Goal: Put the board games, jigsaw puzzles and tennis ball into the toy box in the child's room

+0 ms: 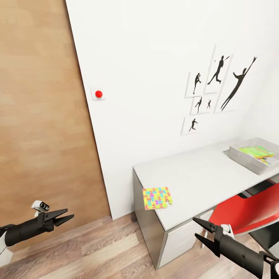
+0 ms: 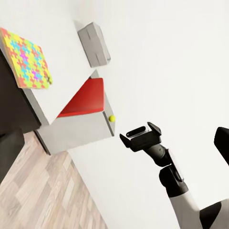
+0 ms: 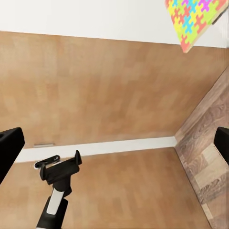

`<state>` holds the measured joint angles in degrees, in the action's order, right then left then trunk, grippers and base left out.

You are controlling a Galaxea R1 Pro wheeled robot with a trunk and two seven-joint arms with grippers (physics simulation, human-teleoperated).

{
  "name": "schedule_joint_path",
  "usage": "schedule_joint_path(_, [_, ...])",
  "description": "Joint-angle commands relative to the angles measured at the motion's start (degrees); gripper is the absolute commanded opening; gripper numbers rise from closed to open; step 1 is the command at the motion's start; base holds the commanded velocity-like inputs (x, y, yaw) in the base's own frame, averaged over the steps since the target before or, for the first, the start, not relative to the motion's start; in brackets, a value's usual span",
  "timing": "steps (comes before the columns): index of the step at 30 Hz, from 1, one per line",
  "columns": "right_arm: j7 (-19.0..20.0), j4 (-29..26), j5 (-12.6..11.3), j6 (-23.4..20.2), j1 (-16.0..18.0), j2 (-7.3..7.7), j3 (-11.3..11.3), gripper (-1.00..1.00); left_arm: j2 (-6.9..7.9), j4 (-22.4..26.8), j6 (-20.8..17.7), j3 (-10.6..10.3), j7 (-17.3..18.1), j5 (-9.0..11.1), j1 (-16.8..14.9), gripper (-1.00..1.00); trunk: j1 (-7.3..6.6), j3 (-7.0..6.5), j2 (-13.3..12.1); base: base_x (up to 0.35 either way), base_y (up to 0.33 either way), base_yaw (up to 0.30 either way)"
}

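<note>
Nearest, left gripper (image 1: 66,217) hangs low over the plank floor (image 1: 89,248) at left, jaws open, holding nothing; right gripper (image 1: 199,229) low at right by the table's near edge, jaws spread wide, empty. One jigsaw puzzle (image 1: 157,197) lies flat at the table's (image 1: 193,182) near left corner, slightly overhanging the left edge. Red chair (image 1: 248,211) tucked under the table at right. A tennis ball (image 2: 111,118) shows small beside the table side in the left wrist view. Further right, the toy box (image 1: 248,161) sits on the tabletop, colourful flat items inside. Behind: white wall with silhouette pictures (image 1: 219,89), red button (image 1: 99,93), wood door (image 1: 38,116) far left.
</note>
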<state>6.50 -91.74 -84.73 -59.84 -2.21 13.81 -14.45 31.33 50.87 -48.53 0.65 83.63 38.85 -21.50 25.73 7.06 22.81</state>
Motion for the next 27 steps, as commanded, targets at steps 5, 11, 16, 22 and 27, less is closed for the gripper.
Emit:
schedule_joint_path(5, [0.6,0.0,1.4,-0.2,0.0,-0.01,-0.1,1.00,0.16,0.0,-0.6,0.0,0.2,0.1,0.0,1.00,0.05,0.10,0.1,0.056,-0.031,0.000])
schedule_joint_path(11, [0.7,-0.1,1.6,-0.2,0.0,-0.01,-0.2,1.00,0.19,0.0,-0.6,0.0,0.2,0.0,0.0,1.00,0.05,0.10,0.1,0.011,-0.006,0.000])
schedule_joint_path(16, [0.7,0.0,1.6,-0.2,0.1,0.01,-0.3,1.00,0.21,0.0,-0.6,0.0,0.2,0.0,0.0,1.00,0.05,0.08,0.1,0.003,-0.001,-0.008])
schedule_joint_path(22, [0.7,0.0,1.5,-0.2,0.1,-0.01,-0.2,1.00,0.24,0.0,-0.6,0.0,0.2,0.0,0.0,1.00,0.05,-0.09,0.1,0.004,0.000,-0.156])
schedule_joint_path(27, [0.8,0.0,1.6,-0.2,0.1,-0.01,-0.1,1.00,0.29,0.0,-0.6,0.0,0.2,0.0,0.0,1.00,0.05,-0.29,0.1,0.108,0.000,-0.236])
